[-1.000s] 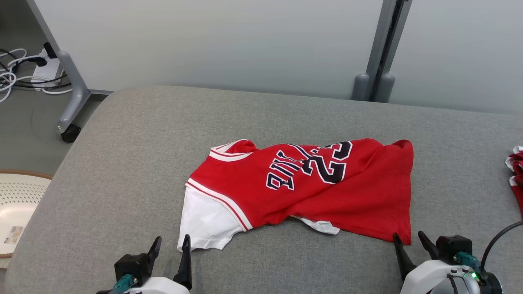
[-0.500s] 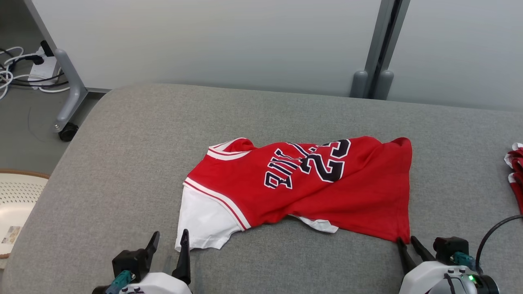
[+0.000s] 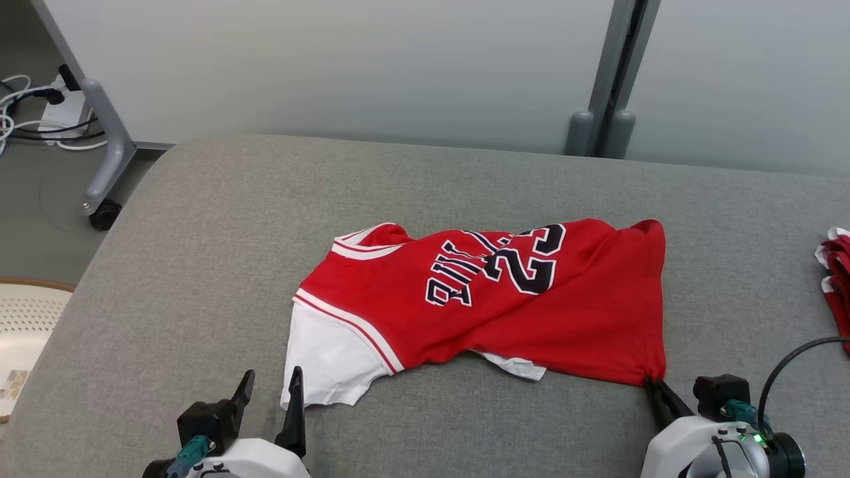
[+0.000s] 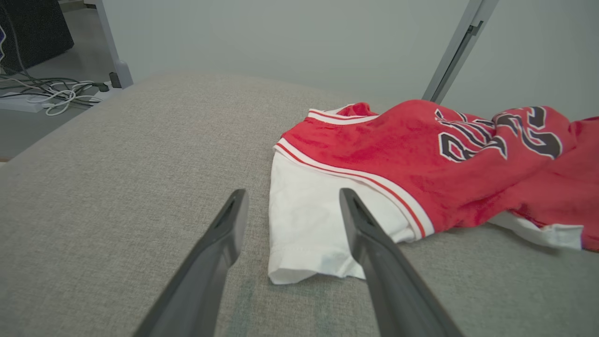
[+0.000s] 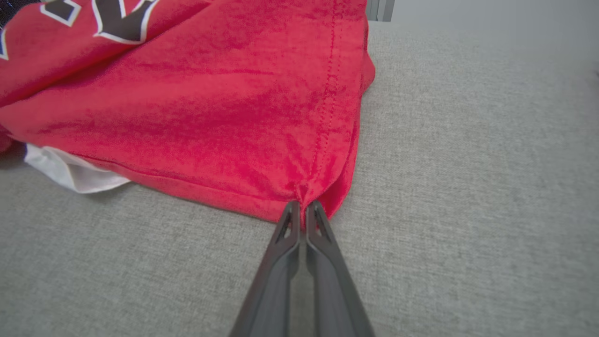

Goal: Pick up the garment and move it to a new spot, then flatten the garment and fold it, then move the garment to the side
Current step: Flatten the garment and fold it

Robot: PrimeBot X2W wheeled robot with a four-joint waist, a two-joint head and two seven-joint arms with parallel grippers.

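Partly, folds obscure garment lettering; right gripper pinches its corner.

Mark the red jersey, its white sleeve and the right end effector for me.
red jersey point(image 3: 571, 332), head view, plain red body below the number.
white sleeve point(image 4: 304, 220), left wrist view, middle of the sleeve panel.
right end effector point(image 5: 303, 207), right wrist view, between its fingertips, shut on the jersey's hem corner.

The garment is bright red, with a white sleeve, red-and-white striped trim, and black lettering and a "23" outlined in white. The worktop is mottled grey weave. At the right edge lies another red-and-white cloth.
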